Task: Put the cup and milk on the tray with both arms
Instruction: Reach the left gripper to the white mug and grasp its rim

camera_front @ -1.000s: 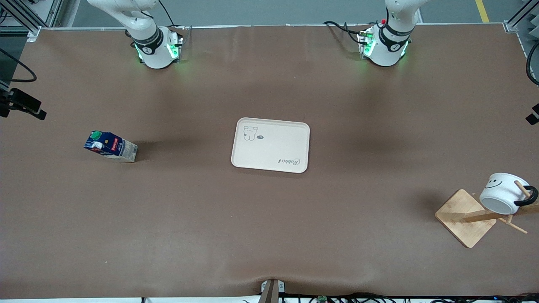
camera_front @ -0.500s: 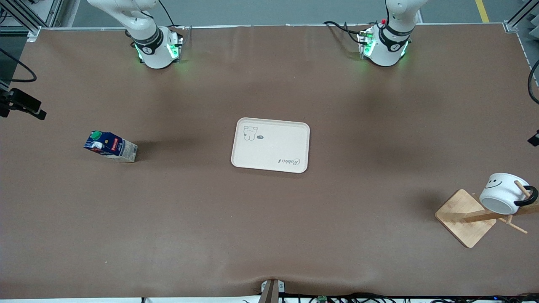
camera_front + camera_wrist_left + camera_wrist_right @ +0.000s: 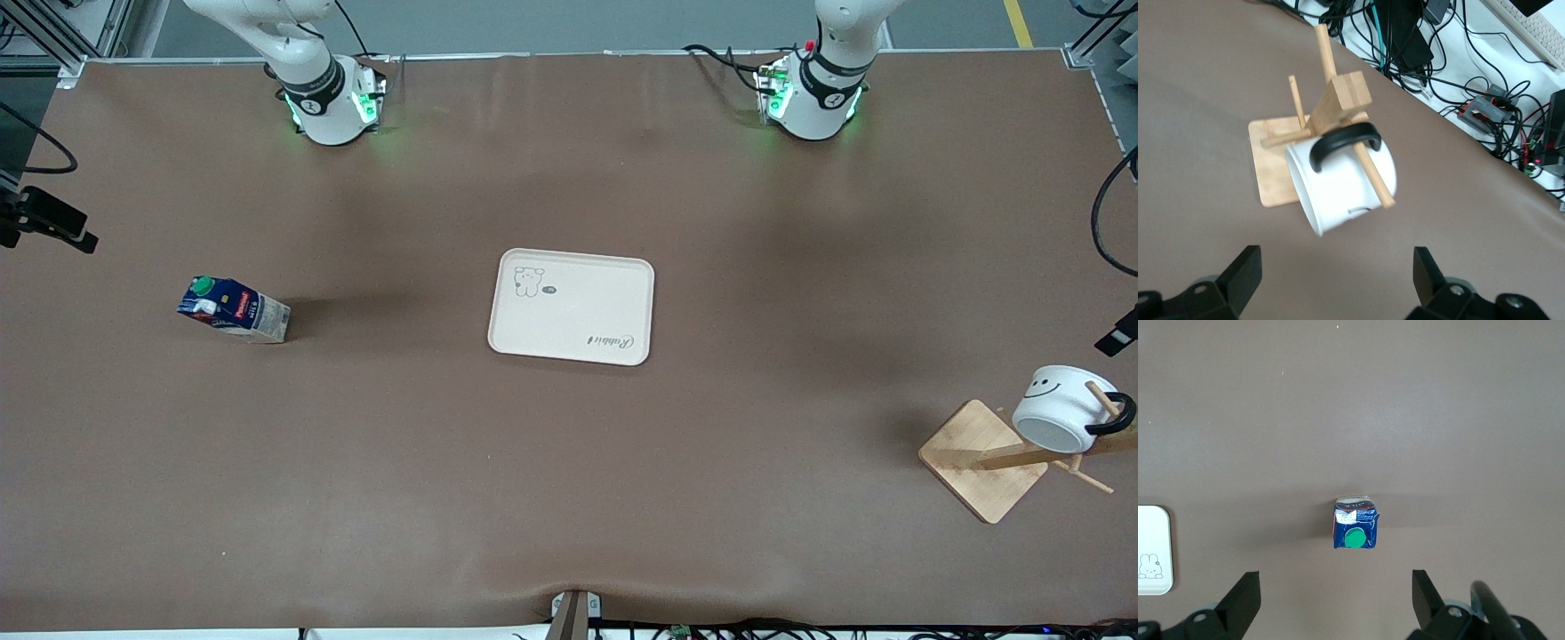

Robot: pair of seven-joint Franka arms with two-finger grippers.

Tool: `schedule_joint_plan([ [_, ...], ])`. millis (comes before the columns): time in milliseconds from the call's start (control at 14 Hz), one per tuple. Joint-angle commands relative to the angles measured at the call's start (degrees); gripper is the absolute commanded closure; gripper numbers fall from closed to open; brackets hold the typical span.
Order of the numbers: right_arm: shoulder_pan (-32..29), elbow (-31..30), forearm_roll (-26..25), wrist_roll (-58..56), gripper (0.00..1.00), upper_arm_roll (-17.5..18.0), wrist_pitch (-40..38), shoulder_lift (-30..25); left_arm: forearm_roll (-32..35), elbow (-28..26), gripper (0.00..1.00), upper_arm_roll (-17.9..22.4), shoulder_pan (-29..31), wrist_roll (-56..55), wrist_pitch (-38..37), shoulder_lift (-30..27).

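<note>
Now you have both grippers wide: left gripper (image 3: 1335,280) over the smiley mug (image 3: 1341,180), right gripper (image 3: 1335,597) over the milk carton (image 3: 1354,531)

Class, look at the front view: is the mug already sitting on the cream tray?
No. The cup hangs by its handle on the wooden rack, and the tray holds nothing.
</note>
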Motion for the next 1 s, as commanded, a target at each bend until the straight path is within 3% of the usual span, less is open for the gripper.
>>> schedule_joint_plan([
  [0,-0.3,-0.7,-0.6,-0.5,0.0,0.2,0.2,-0.8,-1.6,-3.1,0.0,-0.6,0.8,6.9,5.4,0.5],
  [571,-0.3,-0.7,-0.6,-0.4,0.0,0.2,0.2,-0.8,-16.2,-3.1,0.0,-0.6,0.6,22.0,11.8,6.5],
  [929,-0.3,-0.6,-0.5,-0.4,0.0,0.2,0.1,-0.8,-16.6,-2.6,0.03,-0.9,0.4,23.9,13.2,8.1],
])
